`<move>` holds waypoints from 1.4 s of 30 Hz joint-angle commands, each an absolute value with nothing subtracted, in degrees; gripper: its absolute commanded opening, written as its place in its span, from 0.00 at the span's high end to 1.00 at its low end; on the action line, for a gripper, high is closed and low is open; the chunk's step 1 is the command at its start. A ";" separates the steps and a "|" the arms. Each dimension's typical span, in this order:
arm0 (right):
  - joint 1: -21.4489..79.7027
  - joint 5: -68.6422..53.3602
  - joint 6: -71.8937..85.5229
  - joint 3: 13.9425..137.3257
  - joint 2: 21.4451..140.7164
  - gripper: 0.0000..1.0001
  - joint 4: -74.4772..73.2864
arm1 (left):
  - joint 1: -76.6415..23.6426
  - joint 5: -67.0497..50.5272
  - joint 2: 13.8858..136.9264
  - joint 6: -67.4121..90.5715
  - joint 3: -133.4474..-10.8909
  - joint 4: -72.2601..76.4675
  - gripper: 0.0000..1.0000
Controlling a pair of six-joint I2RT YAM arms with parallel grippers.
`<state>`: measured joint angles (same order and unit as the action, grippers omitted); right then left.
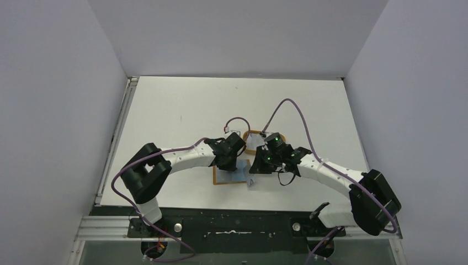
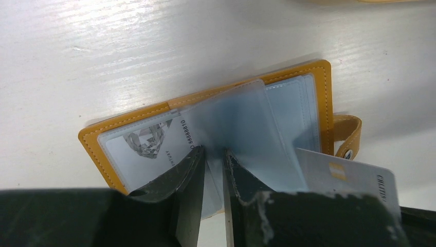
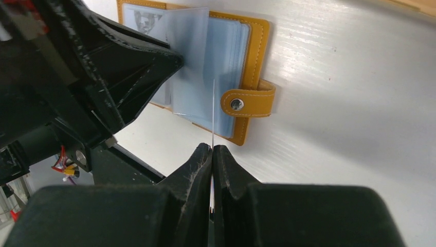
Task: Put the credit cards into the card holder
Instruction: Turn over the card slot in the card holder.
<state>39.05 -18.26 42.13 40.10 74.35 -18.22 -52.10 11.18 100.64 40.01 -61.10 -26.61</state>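
The tan-orange card holder [image 2: 324, 103] lies open on the white table, its clear sleeves fanned; it also shows in the top view [image 1: 227, 180] and the right wrist view [image 3: 255, 56]. A silvery card with a diamond print [image 2: 144, 149] sits in its left sleeve. My left gripper [image 2: 213, 150] [image 1: 234, 163] is slightly open over the clear sleeves. My right gripper [image 3: 212, 146] [image 1: 254, 168] is shut on a silvery-white credit card, seen edge-on [image 3: 213, 113], just in front of the sleeves. The card's chip face shows in the left wrist view [image 2: 355, 177].
The holder's snap strap [image 3: 247, 101] sticks out to its right. An orange rimmed tray [image 1: 251, 150] lies just behind the two grippers, mostly hidden by them. The table's near edge and the arm bases are close in front of the holder.
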 commanded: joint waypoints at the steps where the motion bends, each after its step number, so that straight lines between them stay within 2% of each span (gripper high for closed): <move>1: 38.50 -19.25 40.62 42.84 76.34 1.00 -14.68 | -52.13 11.80 101.70 40.22 -60.96 -27.95 0.84; 11: 37.88 -22.66 39.23 43.02 78.62 1.00 -13.14 | -52.13 11.46 101.17 40.58 -60.90 -28.06 0.87; 23: 37.99 -27.95 43.31 40.87 83.57 1.00 -4.24 | -52.16 10.57 96.26 40.65 -62.44 -30.18 0.60; 42: 38.72 -27.81 44.28 41.32 84.14 1.00 -3.58 | -50.98 11.28 83.28 41.22 -59.39 -34.36 0.44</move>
<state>38.24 -27.66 44.23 40.49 84.29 -6.15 -51.92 10.70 89.52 40.25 -60.86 -33.45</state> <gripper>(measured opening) 0.040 0.552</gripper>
